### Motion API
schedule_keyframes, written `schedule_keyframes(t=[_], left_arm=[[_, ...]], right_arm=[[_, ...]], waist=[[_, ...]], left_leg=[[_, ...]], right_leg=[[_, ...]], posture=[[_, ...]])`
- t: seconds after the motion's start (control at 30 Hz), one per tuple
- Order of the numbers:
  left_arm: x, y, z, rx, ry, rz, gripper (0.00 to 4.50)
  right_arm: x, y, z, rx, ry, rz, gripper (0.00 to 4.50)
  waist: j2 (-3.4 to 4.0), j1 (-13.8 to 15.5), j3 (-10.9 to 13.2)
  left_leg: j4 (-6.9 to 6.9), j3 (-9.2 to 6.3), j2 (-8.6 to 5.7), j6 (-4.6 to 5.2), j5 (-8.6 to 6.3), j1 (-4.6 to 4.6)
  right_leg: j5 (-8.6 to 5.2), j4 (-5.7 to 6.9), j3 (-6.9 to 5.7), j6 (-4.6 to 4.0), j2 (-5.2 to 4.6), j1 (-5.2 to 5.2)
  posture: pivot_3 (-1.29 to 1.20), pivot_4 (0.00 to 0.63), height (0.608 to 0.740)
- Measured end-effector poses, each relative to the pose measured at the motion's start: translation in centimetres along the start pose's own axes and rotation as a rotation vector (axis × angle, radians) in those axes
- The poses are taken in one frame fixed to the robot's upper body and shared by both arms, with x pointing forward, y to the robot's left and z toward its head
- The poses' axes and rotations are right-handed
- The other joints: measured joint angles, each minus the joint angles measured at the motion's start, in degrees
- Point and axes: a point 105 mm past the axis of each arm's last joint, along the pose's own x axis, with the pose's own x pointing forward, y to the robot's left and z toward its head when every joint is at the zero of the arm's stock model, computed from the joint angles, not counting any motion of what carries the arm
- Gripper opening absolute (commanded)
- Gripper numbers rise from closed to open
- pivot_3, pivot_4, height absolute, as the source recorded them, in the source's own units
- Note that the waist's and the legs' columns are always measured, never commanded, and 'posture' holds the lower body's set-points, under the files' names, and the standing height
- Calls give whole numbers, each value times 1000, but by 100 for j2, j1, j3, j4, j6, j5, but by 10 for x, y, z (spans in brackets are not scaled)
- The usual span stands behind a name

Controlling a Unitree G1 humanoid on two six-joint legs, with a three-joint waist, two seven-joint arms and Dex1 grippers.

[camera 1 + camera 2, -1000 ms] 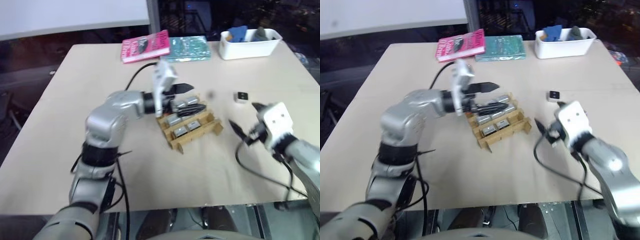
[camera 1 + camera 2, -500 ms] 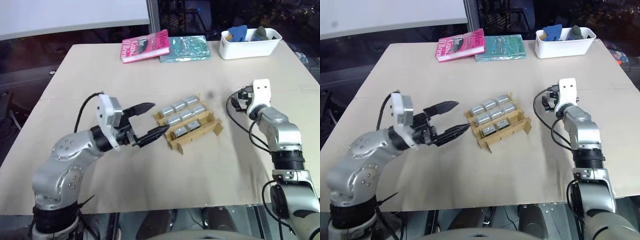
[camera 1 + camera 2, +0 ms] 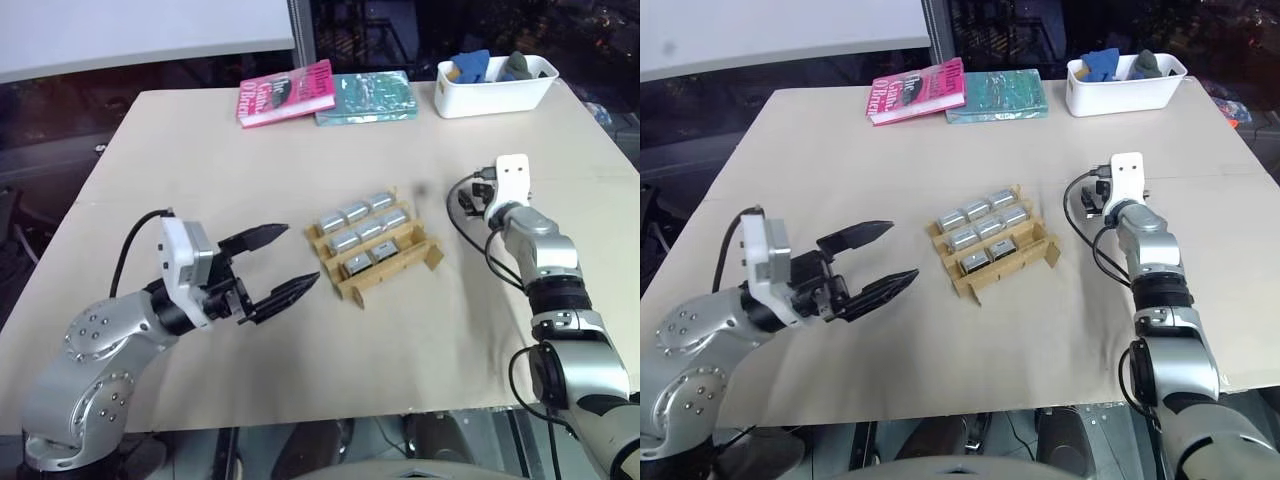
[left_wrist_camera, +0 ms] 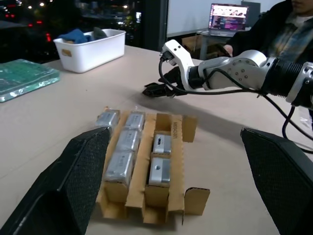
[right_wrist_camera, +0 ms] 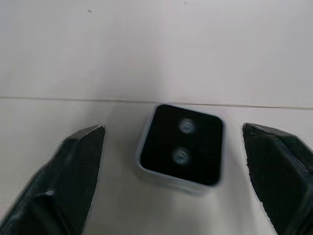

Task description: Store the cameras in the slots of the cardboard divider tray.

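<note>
Beige table (image 3: 200, 150); on it a cardboard divider tray (image 3: 375, 242) at centre, one loose camera (image 5: 180, 145), pink book (image 3: 285, 92), green book (image 3: 366, 96), white bin (image 3: 496, 85) along the far edge.

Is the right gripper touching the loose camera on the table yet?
Apart. In the right wrist view the camera lies between the open fingers, with bare table showing on both sides.
</note>
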Motion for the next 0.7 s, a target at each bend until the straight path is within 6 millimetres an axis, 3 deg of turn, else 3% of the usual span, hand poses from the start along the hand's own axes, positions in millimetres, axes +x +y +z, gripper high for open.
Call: schedule_keyframes(t=[0.03,0.07,0.1,0.3,0.4,0.43,0.5,0.53,0.7], left_arm=[[-2,0,-1,-1,3,6,4500],[-2,0,-2,-5,5,8,4500],[-3,-1,-2,-8,3,8,4500],[-3,0,-2,-14,-3,22,4500],[5,9,0,-76,-19,81,4500],[15,9,5,-140,-45,72,4500],[23,9,9,-197,-56,55,4500],[33,10,12,-266,-42,30,4500],[67,16,27,-521,12,-82,4500]], right_arm=[[0,-1,-1,-1,0,-2,2576],[0,-1,0,0,0,1,2421],[1,0,0,-1,0,6,1904],[-3,-5,-1,-42,-11,13,1879],[-21,5,3,-124,-95,133,1879],[-41,20,12,-224,-179,266,1879],[-62,43,27,-317,-271,415,1879],[-92,64,38,-417,-353,559,1879],[-166,123,63,-588,-566,864,1879]], waist=[[0,1,0],[0,1,0],[0,1,0],[1,18,-1],[6,49,2],[13,71,6],[14,28,7],[13,25,6],[5,25,6]], left_leg=[[0,0,0,0,0,0],[-1,0,0,0,0,0],[0,0,0,0,0,0],[-1,0,1,0,0,2],[0,-7,0,0,-1,-7],[2,-17,-3,1,-1,-16],[3,-12,-2,1,-1,-15],[3,-16,1,0,-2,-13],[15,-17,6,-2,-2,-2]], right_leg=[[0,-1,0,0,0,0],[0,-1,0,0,0,0],[0,-1,0,0,0,0],[0,0,1,0,1,1],[1,-5,-2,1,0,-2],[0,-5,-5,1,-2,-4],[0,-3,-9,2,-3,-4],[0,-4,-13,3,-1,-3],[0,8,-17,5,4,5]], posture=[[0,150,740],[0,150,740],[0,150,740],[0,150,740],[0,150,740],[0,150,740],[0,150,740],[0,150,740],[0,150,740]])
